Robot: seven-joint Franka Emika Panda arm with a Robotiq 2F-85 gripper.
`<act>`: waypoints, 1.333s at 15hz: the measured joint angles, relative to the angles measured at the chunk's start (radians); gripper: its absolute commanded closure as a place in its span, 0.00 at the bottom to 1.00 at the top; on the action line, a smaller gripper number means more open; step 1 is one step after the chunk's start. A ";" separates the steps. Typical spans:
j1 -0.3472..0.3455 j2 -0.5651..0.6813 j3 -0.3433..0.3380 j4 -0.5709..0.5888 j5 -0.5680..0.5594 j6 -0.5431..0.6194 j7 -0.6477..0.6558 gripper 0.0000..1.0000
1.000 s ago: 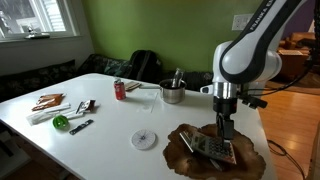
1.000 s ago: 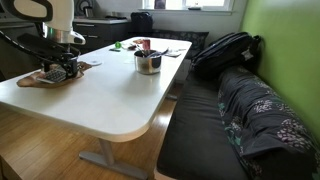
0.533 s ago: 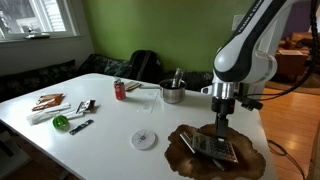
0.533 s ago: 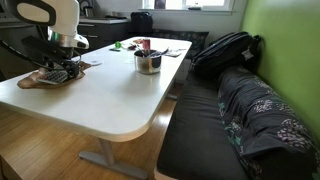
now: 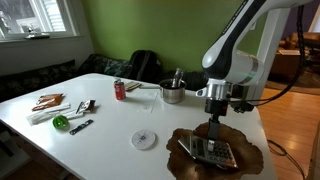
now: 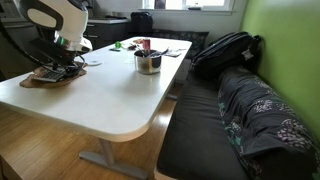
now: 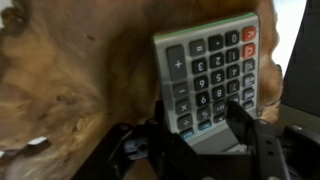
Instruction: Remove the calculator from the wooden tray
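The calculator (image 7: pixel 210 70), grey with mostly dark keys, lies flat on the wooden tray (image 7: pixel 70 80) in the wrist view. My gripper (image 7: pixel 200 132) is open, with one finger over the calculator's face and the other past its long edge. In an exterior view my gripper (image 5: pixel 213 128) slants down over the calculator (image 5: pixel 213 152) in the middle of the dark wavy tray (image 5: pixel 254 160). It also shows in an exterior view (image 6: pixel 62 66) above the tray (image 6: pixel 30 80) at the table's near left end.
A white disc (image 5: pixel 145 139) lies beside the tray. A metal pot (image 5: pixel 172 93), a red can (image 5: pixel 119 90), a green object (image 5: pixel 61 122) and small tools (image 5: pixel 84 107) sit farther along the white table (image 5: pixel 110 145). A bench with a backpack (image 6: pixel 225 50) runs along the table.
My arm has shifted sideways and swung, bringing the gripper over the calculator. The calculator and the tray have stayed in place.
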 measured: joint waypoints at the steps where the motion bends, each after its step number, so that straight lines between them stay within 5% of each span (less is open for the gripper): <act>1: -0.005 0.005 0.001 0.012 0.022 -0.040 -0.044 0.72; 4: -0.018 0.009 -0.005 0.044 0.093 -0.167 -0.175 0.98; 13: -0.010 -0.056 -0.116 0.047 0.315 -0.338 -0.307 0.95; 20: -0.042 -0.369 -0.375 -0.209 0.364 -0.305 -0.272 0.95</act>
